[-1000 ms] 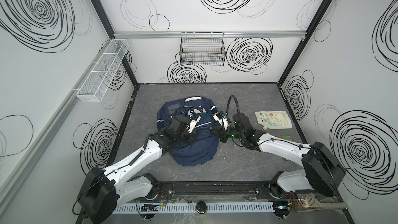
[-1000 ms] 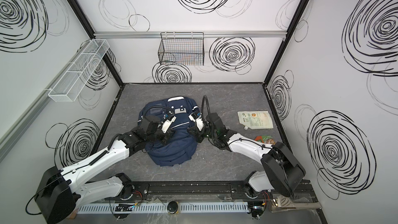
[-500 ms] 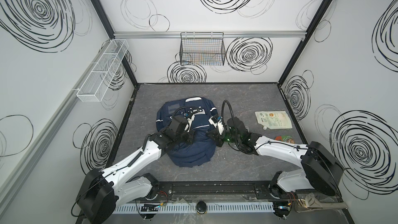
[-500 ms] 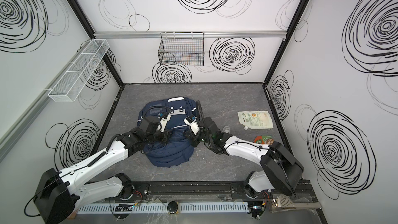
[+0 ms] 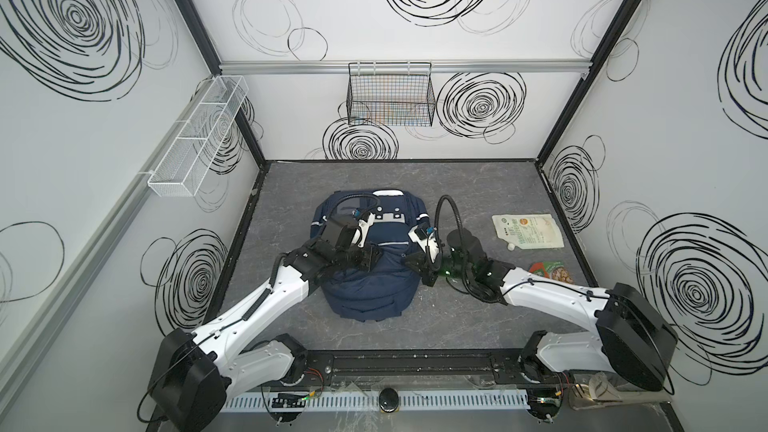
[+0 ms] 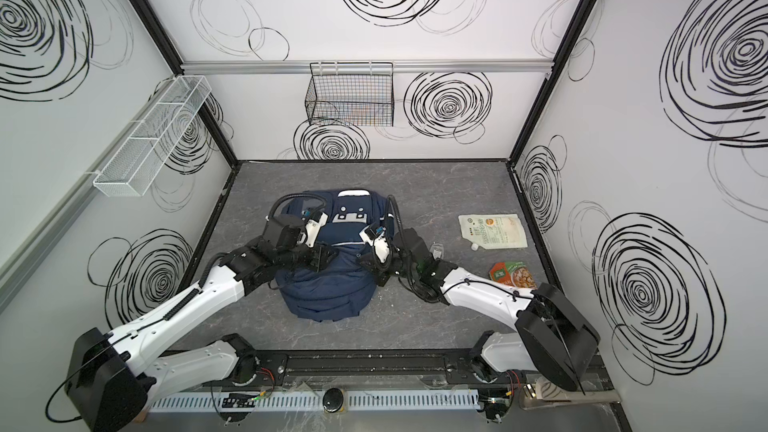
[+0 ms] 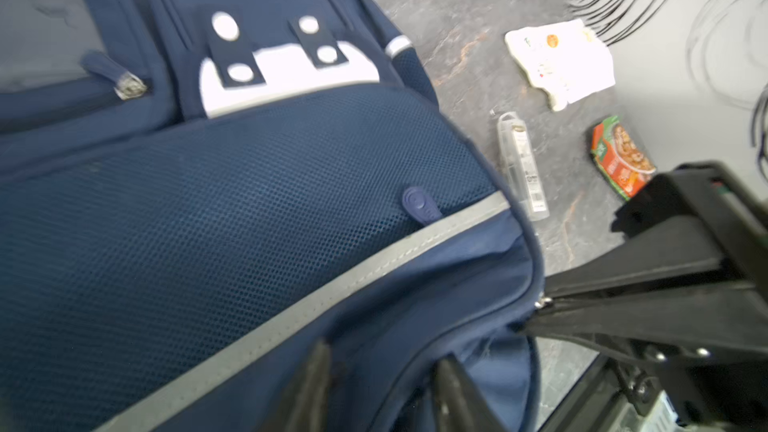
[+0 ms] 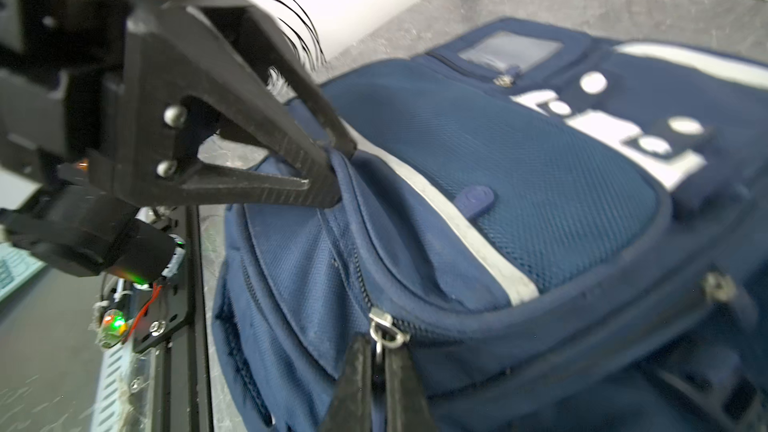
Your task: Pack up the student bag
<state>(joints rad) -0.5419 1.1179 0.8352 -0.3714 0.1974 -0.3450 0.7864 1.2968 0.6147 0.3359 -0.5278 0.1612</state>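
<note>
At the bench [image 5: 457, 201] centre, my left pincer [image 8: 343, 174] has just parted halfway, freeing the student bag [image 5: 370, 284]'s flap [image 8: 365, 218]; my right pincer [image 8: 378, 351] stays clamped on the zip pull [image 8: 384, 332], ready to unzip.

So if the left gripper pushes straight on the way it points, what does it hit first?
The student bag: the left gripper has its fingers right at the fabric fold. Beyond that, possibly the right gripper; depth is unclear.

White walls [image 5: 353, 14] with black spiral drawings [image 5: 482, 108]. Left of the black wire basket [image 5: 390, 97], a white mesh shelf [image 5: 195, 143]; below it, grey floor [image 5: 478, 184].
</note>
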